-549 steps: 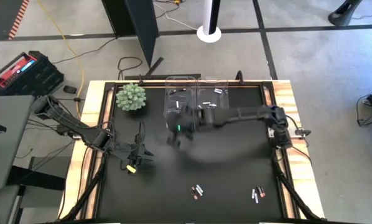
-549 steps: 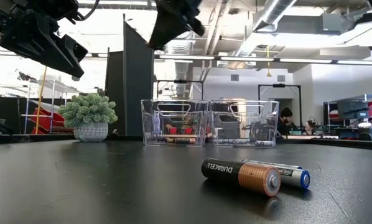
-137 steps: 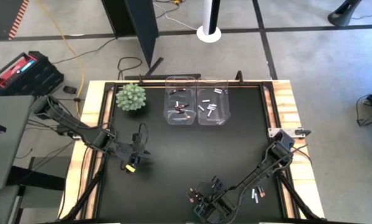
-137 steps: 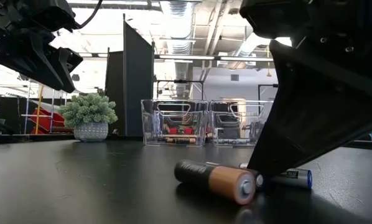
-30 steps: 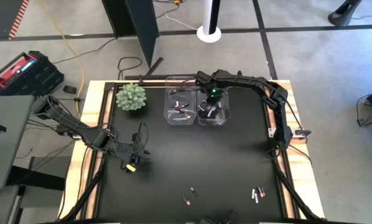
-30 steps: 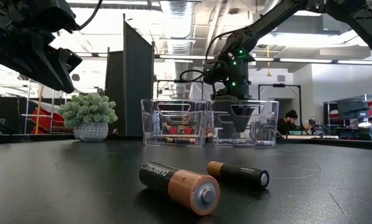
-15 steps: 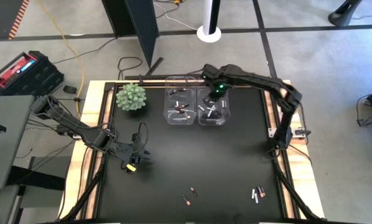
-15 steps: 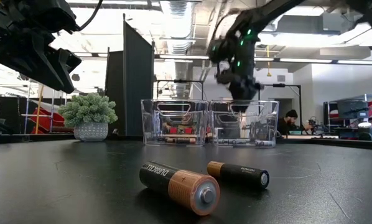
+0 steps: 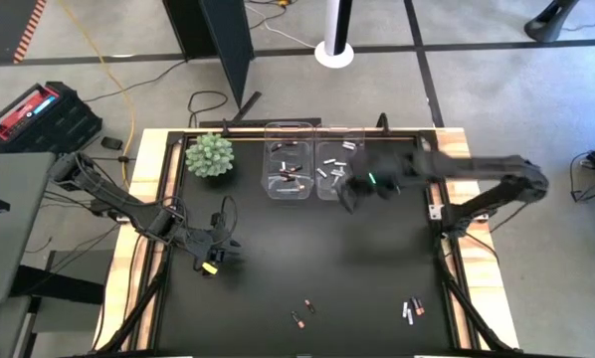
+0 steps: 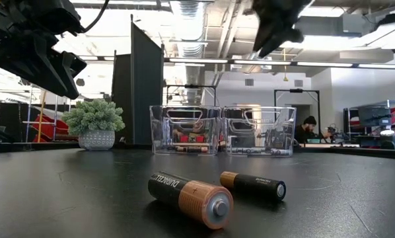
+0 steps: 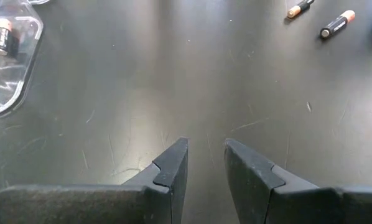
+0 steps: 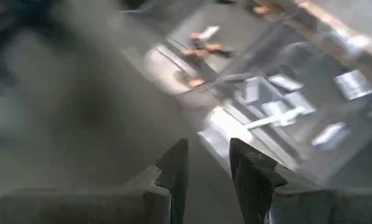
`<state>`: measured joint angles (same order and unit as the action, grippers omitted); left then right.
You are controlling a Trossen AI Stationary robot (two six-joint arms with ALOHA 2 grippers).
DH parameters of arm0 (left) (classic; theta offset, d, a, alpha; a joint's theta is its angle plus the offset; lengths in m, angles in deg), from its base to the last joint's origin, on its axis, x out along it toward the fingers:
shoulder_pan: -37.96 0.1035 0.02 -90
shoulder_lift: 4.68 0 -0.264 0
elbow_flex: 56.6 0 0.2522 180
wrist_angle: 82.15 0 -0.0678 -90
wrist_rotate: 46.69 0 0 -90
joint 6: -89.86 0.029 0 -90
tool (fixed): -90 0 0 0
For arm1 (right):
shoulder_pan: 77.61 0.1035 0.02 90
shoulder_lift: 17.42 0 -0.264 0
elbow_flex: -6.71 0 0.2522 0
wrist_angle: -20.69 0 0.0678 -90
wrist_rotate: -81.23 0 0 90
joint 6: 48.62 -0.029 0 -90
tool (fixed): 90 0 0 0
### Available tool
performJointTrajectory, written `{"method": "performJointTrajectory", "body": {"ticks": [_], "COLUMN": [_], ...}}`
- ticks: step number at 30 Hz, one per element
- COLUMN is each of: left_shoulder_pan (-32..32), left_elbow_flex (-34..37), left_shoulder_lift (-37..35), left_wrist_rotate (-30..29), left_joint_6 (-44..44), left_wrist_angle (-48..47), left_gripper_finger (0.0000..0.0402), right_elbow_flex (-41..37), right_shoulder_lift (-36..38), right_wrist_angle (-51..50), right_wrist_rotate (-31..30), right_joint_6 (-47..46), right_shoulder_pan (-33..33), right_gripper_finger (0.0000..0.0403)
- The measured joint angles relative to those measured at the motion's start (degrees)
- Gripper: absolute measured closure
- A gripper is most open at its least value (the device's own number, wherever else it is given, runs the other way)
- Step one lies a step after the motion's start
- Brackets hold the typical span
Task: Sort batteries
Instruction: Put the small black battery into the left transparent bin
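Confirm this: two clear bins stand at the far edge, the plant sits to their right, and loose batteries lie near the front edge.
Not quite. In the high view the plant sits left of the two clear bins, not right. The loose batteries do lie near the front edge.

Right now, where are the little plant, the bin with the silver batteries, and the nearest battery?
plant (image 9: 210,155), high view, foliage centre
right bin (image 9: 356,191), high view, front rim
nearest battery (image 10: 191,199), low view, barrel middle
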<state>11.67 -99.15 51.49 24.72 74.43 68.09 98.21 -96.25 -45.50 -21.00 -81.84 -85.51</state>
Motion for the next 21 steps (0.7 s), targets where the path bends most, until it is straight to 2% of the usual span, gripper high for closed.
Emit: {"method": "performJointTrajectory", "body": {"ticks": [3, 6, 9, 12, 15, 21], "left_shoulder_pan": [0.0, 0.02, 0.0, 0.01, 0.02, 0.0], "left_elbow_flex": [-0.02, 0.0, 0.0, -0.02, 0.0, -0.02], "left_shoulder_lift": [0.0, 0.0, 0.0, 0.0, 0.0, 0.0], "left_wrist_rotate": [0.0, 0.0, 0.0, 0.0, 0.0, 0.0], "left_joint_6": [-0.26, -0.26, -0.24, -0.32, -0.32, -0.43], "left_wrist_angle": [-0.01, 0.0, 0.01, 0.02, 0.03, 0.01], "left_gripper_finger": [0.0303, 0.0303, 0.0303, 0.0303, 0.0303, 0.0303], "right_elbow_flex": [-8.6, -15.98, -20.53, -21.42, -20.76, -12.1], "right_shoulder_lift": [6.02, 9.27, 8.92, 4.99, -0.55, -14.1], "right_wrist_angle": [9.19, 19.96, 28.74, 34.01, 37.82, 37.96], "right_wrist_rotate": [-5.03, -12.92, -22.91, -31.18, -35.66, -35.96], "right_joint_6": [-9.05, -15.35, -21.57, -27.1, -31.46, -37.15], "right_shoulder_pan": [11.25, 23.55, 34.76, 42.82, 47.46, 48.82], "right_gripper_finger": [0.0271, 0.0271, 0.0271, 0.0271, 0.0271, 0.0271]}}
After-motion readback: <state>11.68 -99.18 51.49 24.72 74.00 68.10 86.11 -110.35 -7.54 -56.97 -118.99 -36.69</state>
